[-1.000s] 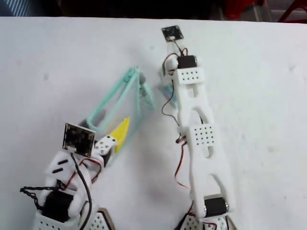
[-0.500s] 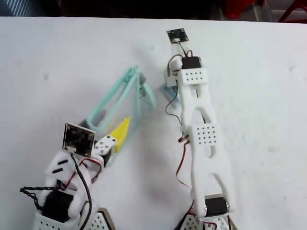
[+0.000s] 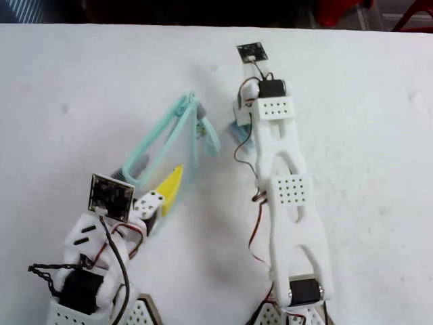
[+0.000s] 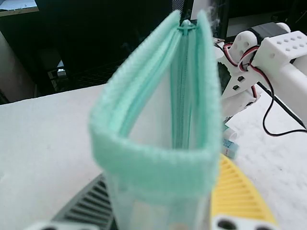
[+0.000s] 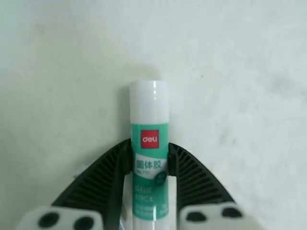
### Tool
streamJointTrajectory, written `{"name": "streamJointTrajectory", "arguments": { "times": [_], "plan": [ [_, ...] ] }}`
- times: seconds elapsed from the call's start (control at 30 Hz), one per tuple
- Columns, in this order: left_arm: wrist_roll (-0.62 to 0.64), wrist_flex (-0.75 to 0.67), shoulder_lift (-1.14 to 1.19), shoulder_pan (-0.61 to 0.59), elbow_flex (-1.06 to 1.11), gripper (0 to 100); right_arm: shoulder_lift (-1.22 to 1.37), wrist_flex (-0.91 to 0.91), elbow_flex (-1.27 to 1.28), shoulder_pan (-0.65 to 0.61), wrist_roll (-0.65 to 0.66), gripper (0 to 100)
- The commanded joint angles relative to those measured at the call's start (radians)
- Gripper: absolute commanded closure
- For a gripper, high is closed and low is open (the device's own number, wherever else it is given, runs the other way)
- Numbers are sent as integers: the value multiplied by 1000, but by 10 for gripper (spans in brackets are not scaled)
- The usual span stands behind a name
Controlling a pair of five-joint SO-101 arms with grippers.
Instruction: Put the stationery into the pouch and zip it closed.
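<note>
Step log, left to right.

The left gripper (image 4: 158, 203) is clamped on the near end of the pouch (image 4: 158, 120), with its grey finger (image 4: 81, 211) on one side and its yellow finger (image 4: 237, 191) on the other. The pouch stands on edge and runs straight away from the jaws. Its mouth is spread and the zip (image 4: 181, 96) is undone.

The right gripper (image 5: 149, 155) is closed on the glue stick (image 5: 149, 110). Its black fingers (image 5: 100, 177) pinch the green label, and the white cap juts ahead of the fingertips. The far end of the pouch lies near this gripper, off to one side and not touching.

Judged step: the glue stick is gripped but not yet in the pouch. The next move calls for carrying it over the open mouth, lining its length up with the narrow slot and letting go inside. The left grip has to keep the mouth spread. Zipping comes after.

Not resolved:
- The tail of the glue stick is hidden behind the right gripper's body.
- I cannot tell whether the stick is clear of the table (image 5: 240, 57).
- The inside of the pouch is unseen, so its contents are unknown.
- The zip's slider cannot be made out.
</note>
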Motion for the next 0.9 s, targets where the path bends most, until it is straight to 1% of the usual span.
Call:
{"name": "streamJointTrajectory", "arguments": {
  "times": [0.0,0.87],
  "plan": [
    [-5,-3,-4,13,-12,759,12,42,-110,8,5,981],
    [-9,-9,-4,13,-12,759,-4,38,-103,2,11,981]
  ]
}}
